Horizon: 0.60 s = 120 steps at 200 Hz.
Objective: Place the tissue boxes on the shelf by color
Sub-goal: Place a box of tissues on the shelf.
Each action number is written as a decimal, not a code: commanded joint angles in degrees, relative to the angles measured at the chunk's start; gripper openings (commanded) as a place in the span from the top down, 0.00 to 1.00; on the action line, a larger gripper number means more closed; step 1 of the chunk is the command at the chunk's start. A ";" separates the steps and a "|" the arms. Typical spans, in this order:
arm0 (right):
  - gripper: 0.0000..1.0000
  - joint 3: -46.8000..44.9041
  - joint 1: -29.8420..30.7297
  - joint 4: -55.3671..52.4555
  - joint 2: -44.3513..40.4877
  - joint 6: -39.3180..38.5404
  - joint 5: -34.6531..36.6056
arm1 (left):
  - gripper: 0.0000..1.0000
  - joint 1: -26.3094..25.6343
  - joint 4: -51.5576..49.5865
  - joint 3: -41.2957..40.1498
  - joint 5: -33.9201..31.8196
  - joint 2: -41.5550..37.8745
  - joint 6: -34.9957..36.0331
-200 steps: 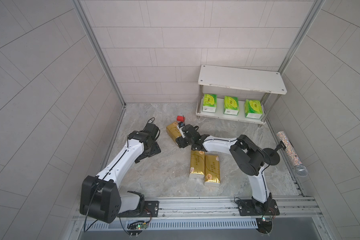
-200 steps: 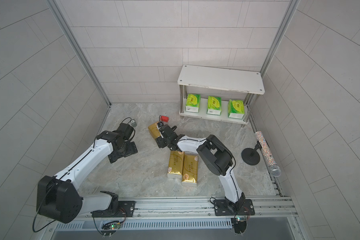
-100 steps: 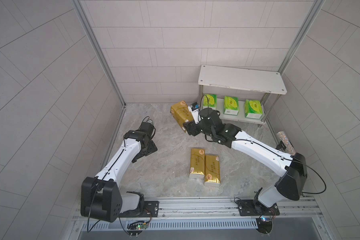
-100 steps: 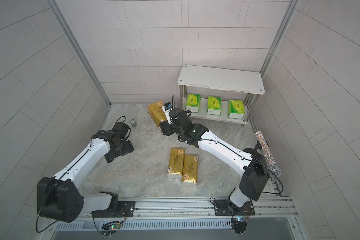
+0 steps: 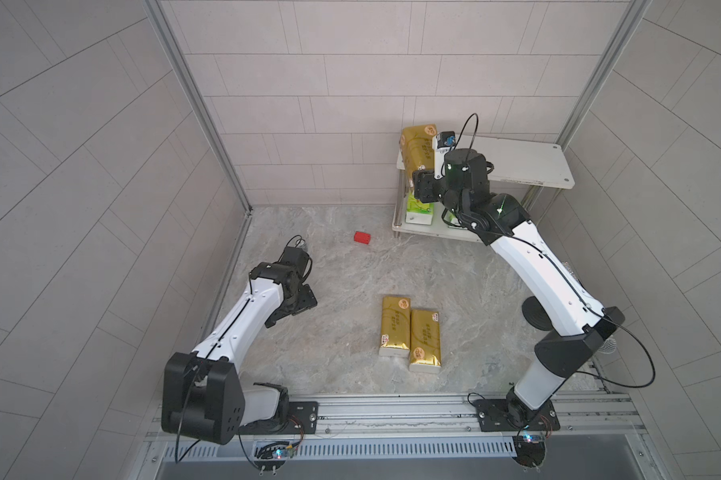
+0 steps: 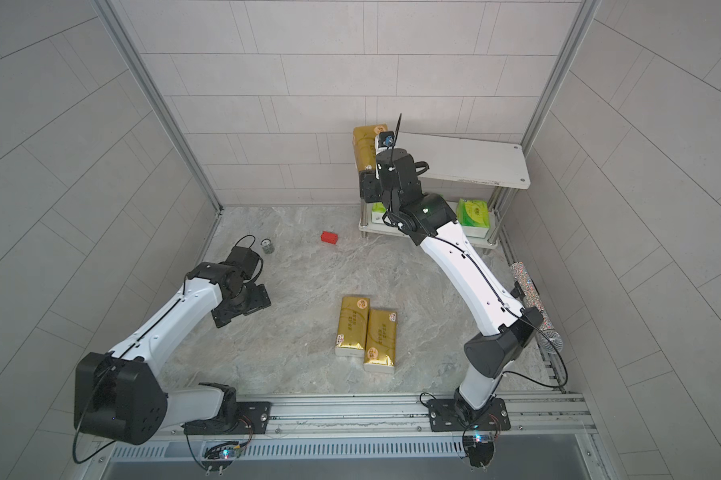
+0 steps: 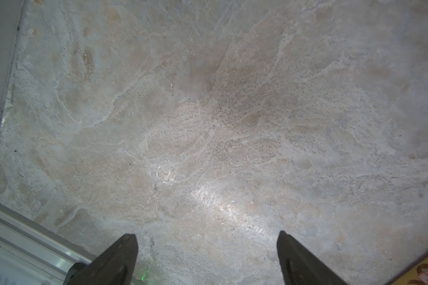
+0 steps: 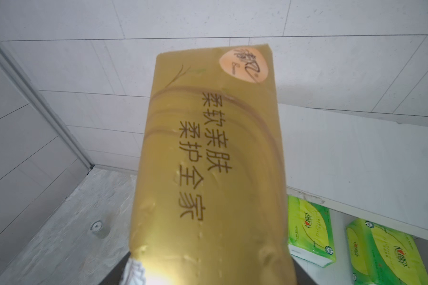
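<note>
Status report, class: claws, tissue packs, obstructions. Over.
Right claw shut on gold pack, raised near shelf. Left claw open, empty. Two gold packs on tabletop. Nothing seen blocking.

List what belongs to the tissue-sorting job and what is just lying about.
Job: held gold pack, two gold packs on the floor, green packs on the lower board, shelf.
Lying about: red block, small round container, glitter tube, black disc.
</note>
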 commanded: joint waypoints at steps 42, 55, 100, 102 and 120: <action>0.27 15.17 -5.65 -1.45 12.58 3.96 4.93 | 0.04 -2.90 -0.76 -3.21 1.30 -2.36 0.90; 0.27 16.61 -6.88 -1.07 14.06 5.40 5.12 | 0.04 -3.52 -0.76 -3.21 1.30 -2.46 0.86; 0.25 22.03 -9.25 -1.08 17.94 7.57 3.98 | 0.04 -5.07 -0.76 -3.59 1.12 -2.55 0.51; 0.25 22.23 -9.30 -1.01 18.16 7.79 3.96 | 0.04 -5.05 -0.76 -3.60 1.12 -2.54 0.50; 0.24 23.63 -9.75 -0.91 19.47 8.80 3.90 | 0.04 -5.16 -0.50 -3.69 1.21 -2.28 0.46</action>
